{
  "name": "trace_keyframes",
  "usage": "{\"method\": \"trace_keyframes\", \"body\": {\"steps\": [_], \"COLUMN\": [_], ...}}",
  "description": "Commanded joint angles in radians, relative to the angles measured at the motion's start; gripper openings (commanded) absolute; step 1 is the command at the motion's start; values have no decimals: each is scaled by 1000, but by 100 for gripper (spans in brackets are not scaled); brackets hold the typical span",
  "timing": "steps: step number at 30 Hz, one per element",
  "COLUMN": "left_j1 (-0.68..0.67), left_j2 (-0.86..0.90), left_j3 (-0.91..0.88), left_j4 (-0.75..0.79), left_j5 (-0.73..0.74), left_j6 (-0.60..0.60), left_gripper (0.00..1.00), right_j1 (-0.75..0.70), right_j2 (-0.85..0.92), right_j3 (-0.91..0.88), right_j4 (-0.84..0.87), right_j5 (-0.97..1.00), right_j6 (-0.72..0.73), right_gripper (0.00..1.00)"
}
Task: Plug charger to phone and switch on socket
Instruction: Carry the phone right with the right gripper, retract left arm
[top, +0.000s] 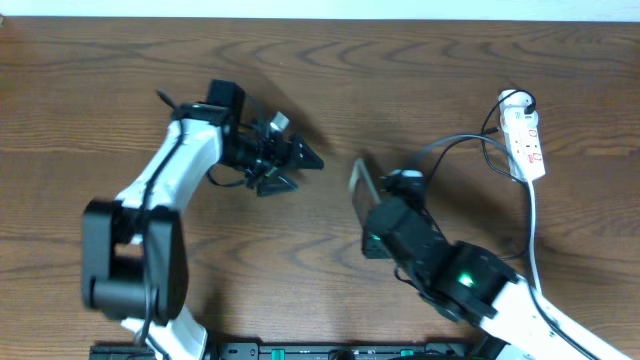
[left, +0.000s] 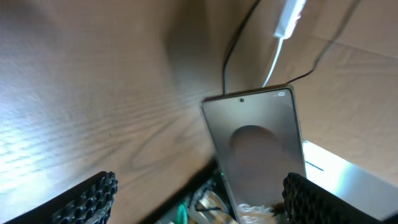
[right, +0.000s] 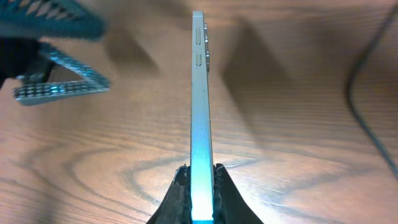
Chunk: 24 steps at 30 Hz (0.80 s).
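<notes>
Phone: stiff thin slab, smooth, probably slippery, glass fragile. Held on edge over surface, right hand pinching both faces at one end. Left hand spread, empty, facing it. Charger limp, near socket; best gripped near tip.

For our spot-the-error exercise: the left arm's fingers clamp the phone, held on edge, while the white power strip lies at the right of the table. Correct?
Wrong arm: the right gripper clamps the phone with its fingers, held on edge, as the right wrist view shows; the left gripper is open and apart. The white power strip does lie at the right of the table.
</notes>
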<state>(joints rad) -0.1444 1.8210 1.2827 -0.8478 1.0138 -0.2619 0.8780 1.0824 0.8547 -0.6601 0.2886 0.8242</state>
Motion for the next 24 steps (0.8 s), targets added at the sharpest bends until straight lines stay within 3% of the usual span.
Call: {"method": "trace_keyframes", "body": {"steps": [1,13,24], "left_j1": [26,32,32], "left_j2": [-130,-620,-1159], "left_j3": [29,24,-129], "left_j4": [4,-105,-145], "left_j5": [-63,-384,-529], "left_j6": [106,191,161], "left_gripper": [87,86,86], "right_j1": [-8,-6,2], "right_j2": [-98,-377,-409], "right_j3": [8,8,7], "right_j4": [-38,-282,-356], "right_j5": [35,50,13], "right_j6": [92,238,359], "right_gripper": [1,1,1]}}
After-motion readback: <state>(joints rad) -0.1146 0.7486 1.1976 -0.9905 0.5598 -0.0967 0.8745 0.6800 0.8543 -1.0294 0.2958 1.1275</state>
